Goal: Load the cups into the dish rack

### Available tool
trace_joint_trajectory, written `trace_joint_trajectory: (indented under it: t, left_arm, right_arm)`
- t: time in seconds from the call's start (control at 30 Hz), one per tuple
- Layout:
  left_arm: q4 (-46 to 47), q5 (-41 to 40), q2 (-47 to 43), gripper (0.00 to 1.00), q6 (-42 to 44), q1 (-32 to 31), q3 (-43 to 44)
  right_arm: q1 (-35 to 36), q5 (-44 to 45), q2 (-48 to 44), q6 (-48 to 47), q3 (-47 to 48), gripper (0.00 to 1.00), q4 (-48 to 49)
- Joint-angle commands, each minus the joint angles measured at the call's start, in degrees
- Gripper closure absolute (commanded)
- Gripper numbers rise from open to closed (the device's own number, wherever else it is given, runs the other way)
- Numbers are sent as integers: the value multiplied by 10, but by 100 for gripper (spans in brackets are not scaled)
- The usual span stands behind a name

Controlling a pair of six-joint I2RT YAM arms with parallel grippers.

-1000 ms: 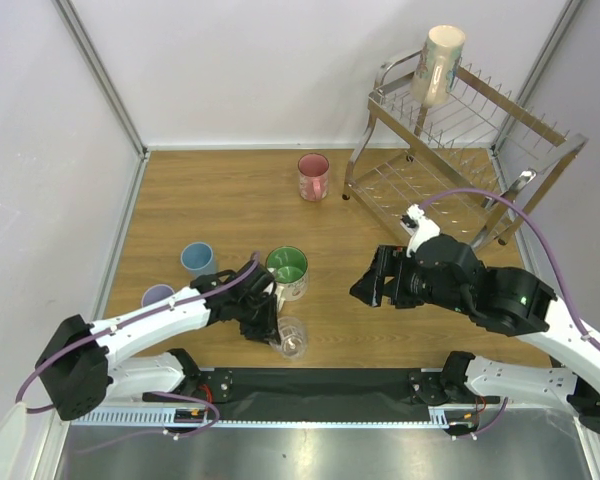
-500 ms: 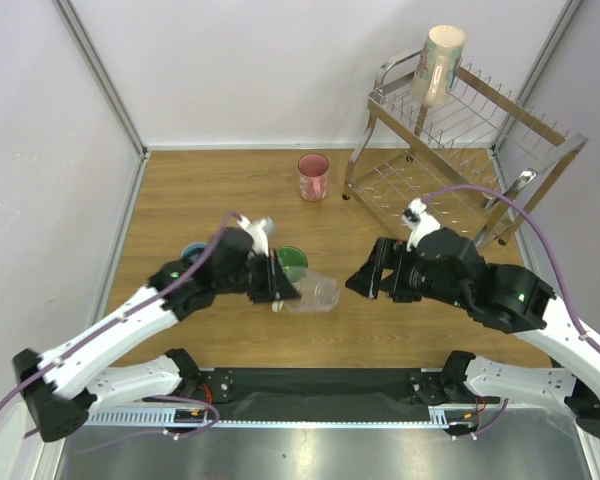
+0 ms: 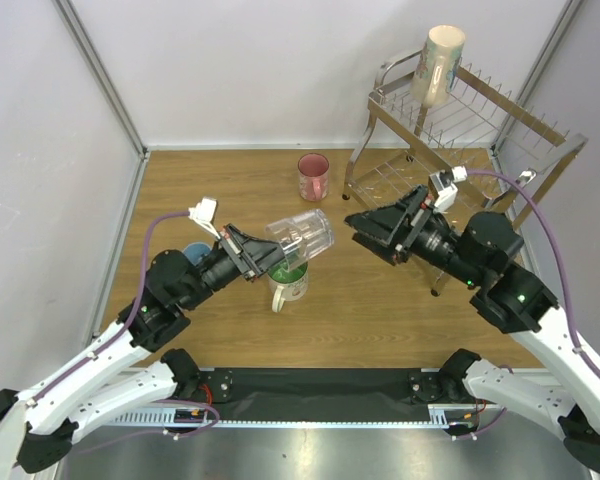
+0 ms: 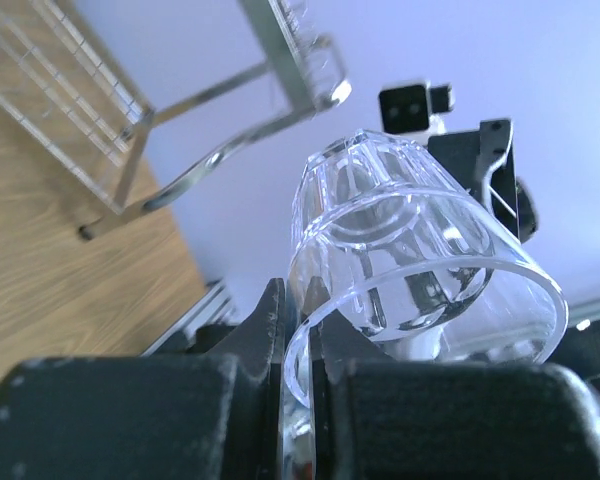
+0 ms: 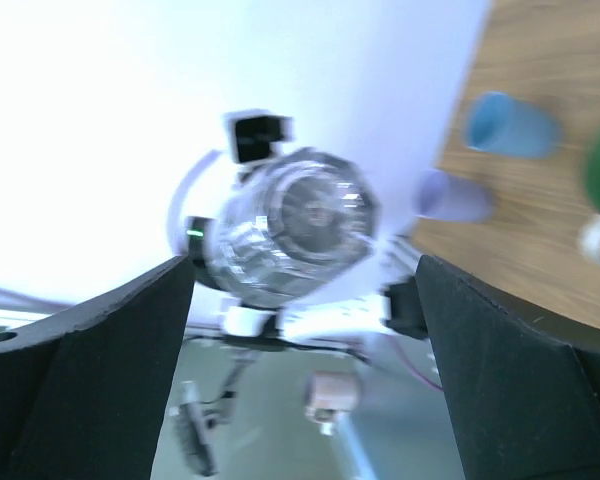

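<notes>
Above table (image 3: 230, 195): faceted clear glass (image 3: 302, 233) sideways, rim clamped in left tool (image 3: 262, 258); right tool (image 3: 368, 234) apart.

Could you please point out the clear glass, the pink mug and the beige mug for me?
clear glass (image 3: 302, 233): top external view, middle of its side wall.
pink mug (image 3: 314, 184): top external view, outer wall below the rim.
beige mug (image 3: 438, 65): top external view, middle of its side wall.

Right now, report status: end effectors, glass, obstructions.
Left end effector shut on clear glass rim, glass raised sideways. Right end effector open, facing its base, not touching. White mug below glass; dish rack far right.
</notes>
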Motion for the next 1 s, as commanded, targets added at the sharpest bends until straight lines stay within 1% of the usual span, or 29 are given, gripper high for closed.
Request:
trace_joint_trajectory:
  t: [0.0,0.13,0.23,0.3,0.33,0.43,0.53,0.7,0.8,0.9,0.97]
  left_arm:
    - [151,-52,-13,100,-66,-2,-16]
    - [196,-60,-13,100,-89,-2,-20]
    - [224,-92,-11,100,-102,-2,-22]
    - [247,-95,-7,100,-109,-2,-25]
    - [247,-94,-6,100,-110,-2,-25]
    - [247,-90,-2,100,-110,-3,-25]
    - [243,-101,-10,100,-116,-3,-32]
    - [247,-107,-4,100,-120,-4,-33]
    - [244,-109,-1,100,-119,-8,-32]
    - [235,-110,2,100,-116,-10,-31]
    - [233,-112,0,100,-116,-12,-35]
  right_arm:
    - [11,-48,33,71,5,0,162]
    - [45,-43,76,77,30,0,195]
    - [66,-29,104,64,57,0,198]
    - [73,-26,115,53,69,0,198]
    - [75,-25,125,55,75,0,198]
    - [76,-21,132,64,73,0,249]
    - [80,-27,142,70,75,0,271]
    - [83,-26,165,75,84,0,292]
    - [83,-28,185,68,107,1,287]
    - [83,-25,198,61,118,4,282]
    - [83,-26,204,58,127,9,280]
